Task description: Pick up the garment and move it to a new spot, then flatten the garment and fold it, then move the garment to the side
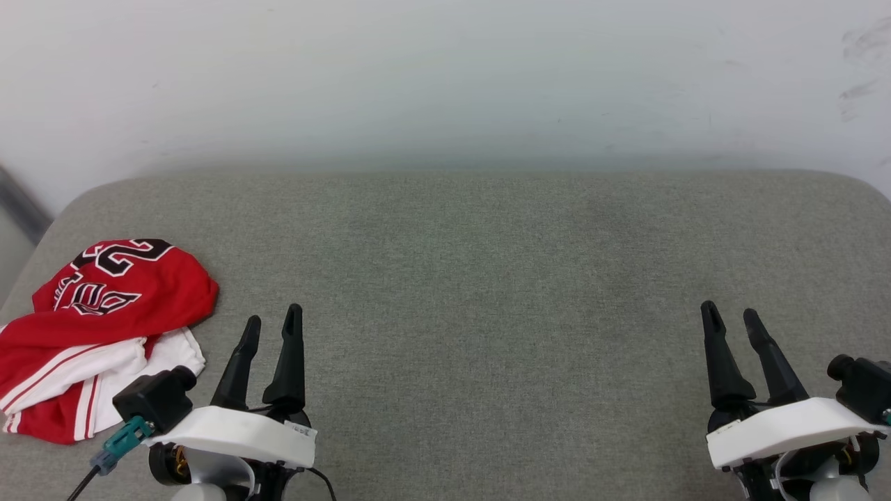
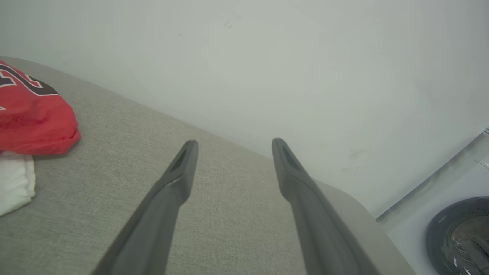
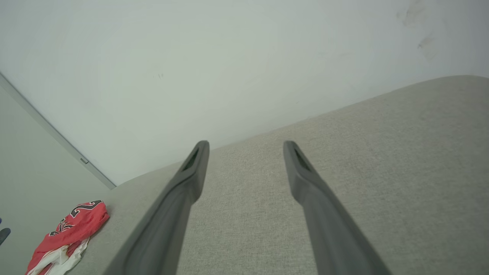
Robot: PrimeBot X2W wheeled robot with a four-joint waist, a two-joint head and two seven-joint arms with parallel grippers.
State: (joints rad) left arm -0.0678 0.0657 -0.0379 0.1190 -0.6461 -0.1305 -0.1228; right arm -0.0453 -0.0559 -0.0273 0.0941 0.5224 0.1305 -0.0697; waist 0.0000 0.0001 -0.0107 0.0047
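Observation:
The garment (image 1: 104, 327) lies crumpled at the left edge of the grey padded surface (image 1: 487, 278), red with white sleeves and black white-outlined lettering facing up. It also appears at the left of the left wrist view, garment (image 2: 34, 118), and small at the lower left of the right wrist view, garment (image 3: 68, 236). My left gripper (image 1: 273, 323) stands open just right of the garment, fingers apart and holding nothing. Far to the right, my right gripper (image 1: 731, 314) is open over bare fabric. Both wrist views show empty jaws, left gripper (image 2: 233, 145) and right gripper (image 3: 246, 147).
A pale wall (image 1: 445, 76) rises behind the padded surface. The surface has rounded corners and drops off at left and right. A white washing machine with a dark round door (image 2: 458, 233) stands past the surface's edge in the left wrist view.

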